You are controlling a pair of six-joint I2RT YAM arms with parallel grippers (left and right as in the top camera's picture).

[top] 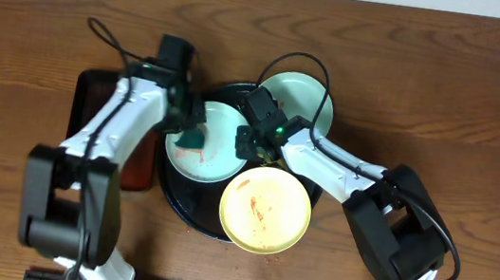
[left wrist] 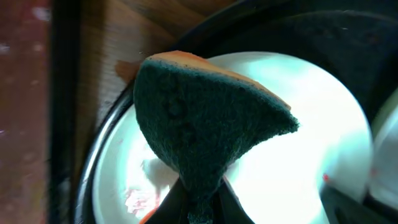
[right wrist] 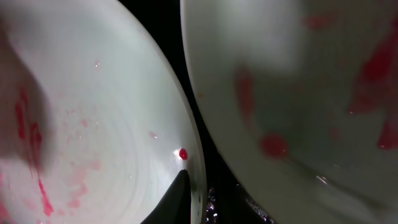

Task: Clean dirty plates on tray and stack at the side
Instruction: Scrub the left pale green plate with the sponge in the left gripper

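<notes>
Wooden table (top: 448, 88), round black tray (top: 176, 209), apparently rectangular dark tray (top: 91, 94) beside

The sponge (left wrist: 199, 118) hides much of 1 plate (left wrist: 311, 124).

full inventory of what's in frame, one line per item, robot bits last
green plates: 2, pale mint; one on the left of the round tray with red smears, the other at its back right
yellow plate: 1, pale yellow with red smears; front of the round tray, overhanging its rim
round tray: 1, black; table centre
sponge: 1, teal; over the left green plate
rectangular tray: 1, black with a reddish-brown inside; left of the round tray
table: 1, brown wood
left gripper: 1, dark; shut on the sponge
right gripper: 1, dark; at the left green plate's right rim, open or shut unclear
</notes>
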